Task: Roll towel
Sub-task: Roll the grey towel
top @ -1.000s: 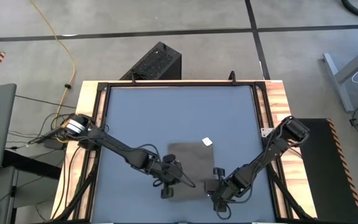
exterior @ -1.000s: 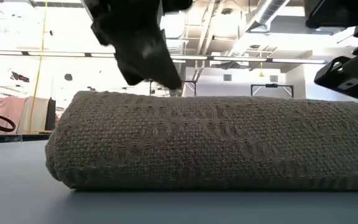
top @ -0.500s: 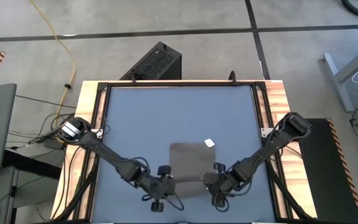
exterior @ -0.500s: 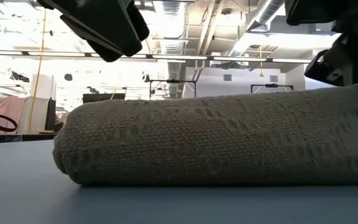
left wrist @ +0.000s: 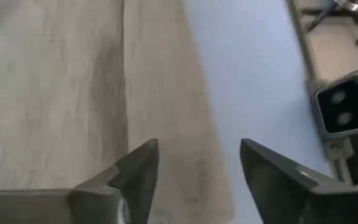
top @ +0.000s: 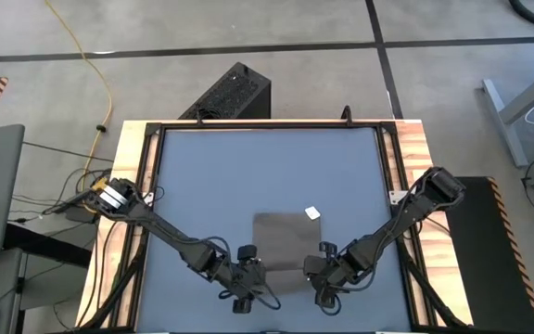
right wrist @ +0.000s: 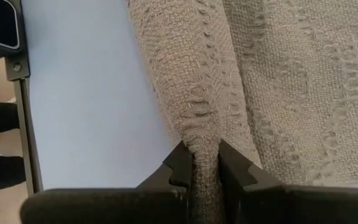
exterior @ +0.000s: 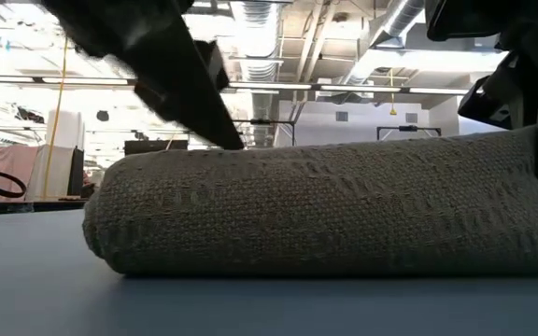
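Towel edge pinched by right fingers (left spread).

The towel was rough, woven cloth. My table top looked smooth and matt, with wood edges.

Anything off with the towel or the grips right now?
Nothing damaged. One mismatch: the right gripper is pinching the towel at its rolled near edge, while the left gripper stands open above the other end, holding nothing. The roll looks even; the white tag lies at the far edge.
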### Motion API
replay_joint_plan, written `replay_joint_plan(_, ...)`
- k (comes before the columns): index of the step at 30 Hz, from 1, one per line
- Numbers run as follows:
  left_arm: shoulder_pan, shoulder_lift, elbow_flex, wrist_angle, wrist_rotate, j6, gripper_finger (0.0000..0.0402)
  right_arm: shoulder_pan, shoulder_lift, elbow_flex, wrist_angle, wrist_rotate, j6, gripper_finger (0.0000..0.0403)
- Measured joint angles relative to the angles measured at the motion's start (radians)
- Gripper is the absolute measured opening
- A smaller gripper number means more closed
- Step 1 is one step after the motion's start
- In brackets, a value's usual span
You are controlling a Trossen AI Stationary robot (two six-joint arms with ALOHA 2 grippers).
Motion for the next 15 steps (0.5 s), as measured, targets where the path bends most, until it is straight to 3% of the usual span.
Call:
replay_joint_plan(7,0.005,0.019,-0.002,-0.019,-0.036,-0.042,0.0262,0.0,-0.001,-0.004,0.003,0.001,0.02,0.0058)
replay_joint_plan(15,0.021,0.065,-0.004,-0.028,0.062,-0.114,0.0229,0.003,-0.001,-0.005,0.002,0.001,0.059,0.0059)
